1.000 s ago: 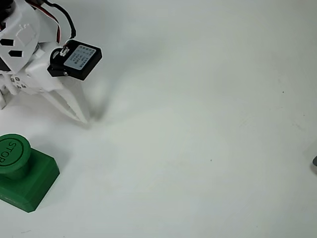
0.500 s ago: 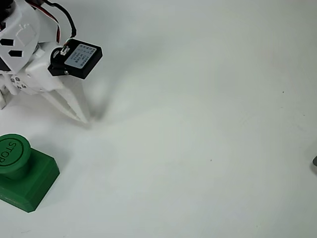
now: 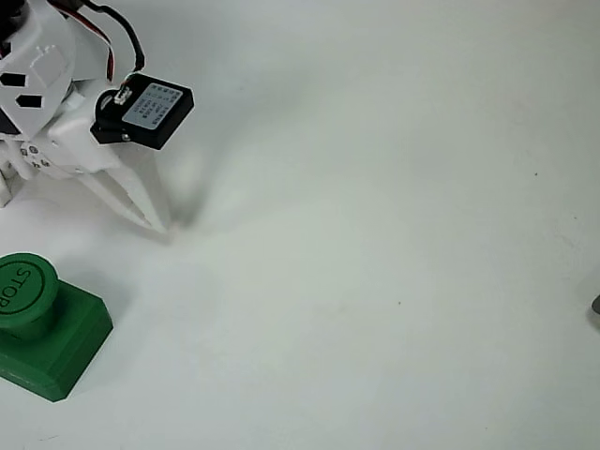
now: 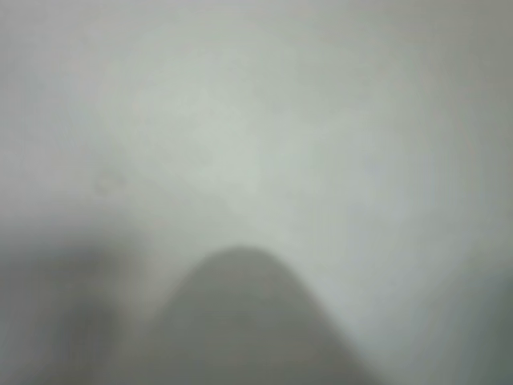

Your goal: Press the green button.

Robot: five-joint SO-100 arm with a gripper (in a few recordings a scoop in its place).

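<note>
The green button [image 3: 23,286] has a round cap embossed "STOP" on a chunky square green base [image 3: 61,342], at the lower left of the overhead view. My white gripper [image 3: 159,225] is up and to the right of it, fingers together with tips down near the table, holding nothing. A bare gap of table separates the tips from the button. In the wrist view a blurred grey fingertip [image 4: 240,321] rises from the bottom edge over a pale surface.
The white table [image 3: 375,234] stretches bare to the right. A small dark object [image 3: 596,305] peeks in at the right edge. The arm's body with a black servo [image 3: 145,112] fills the upper left corner.
</note>
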